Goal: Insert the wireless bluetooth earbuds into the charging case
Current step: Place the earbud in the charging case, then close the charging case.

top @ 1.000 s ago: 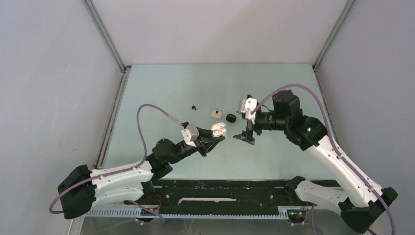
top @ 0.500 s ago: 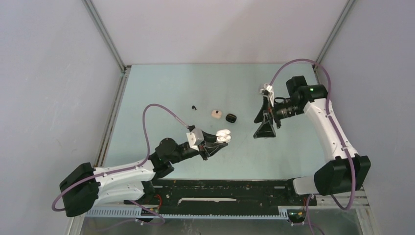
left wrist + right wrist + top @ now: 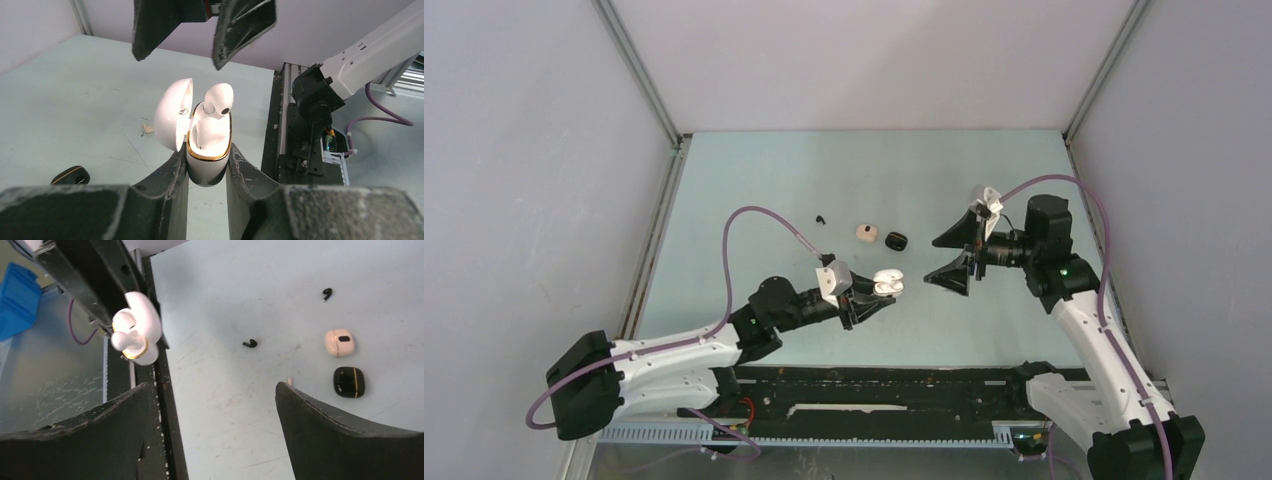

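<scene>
My left gripper (image 3: 206,161) is shut on a white charging case (image 3: 209,150) with a gold rim, held off the table with its lid (image 3: 172,120) open. A white earbud (image 3: 219,100) stands in the case, its head above the rim. The same charging case (image 3: 886,285) shows in the top view between my left gripper (image 3: 876,296) and my right gripper (image 3: 949,262). My right gripper (image 3: 210,390) is open and empty, facing the case (image 3: 136,330) from a short way off. Two black earbuds (image 3: 249,343) (image 3: 327,292) and a small beige bud (image 3: 289,381) lie on the table.
A pink case (image 3: 866,233) and a black case (image 3: 896,240) lie shut side by side behind the grippers, with a black earbud (image 3: 822,218) to their left. The black rail (image 3: 874,385) runs along the table's near edge. Grey walls enclose the table.
My right gripper has swung out to the right and come back lower, turned to face the held case. My left gripper has carried the case slightly right and toward me.
</scene>
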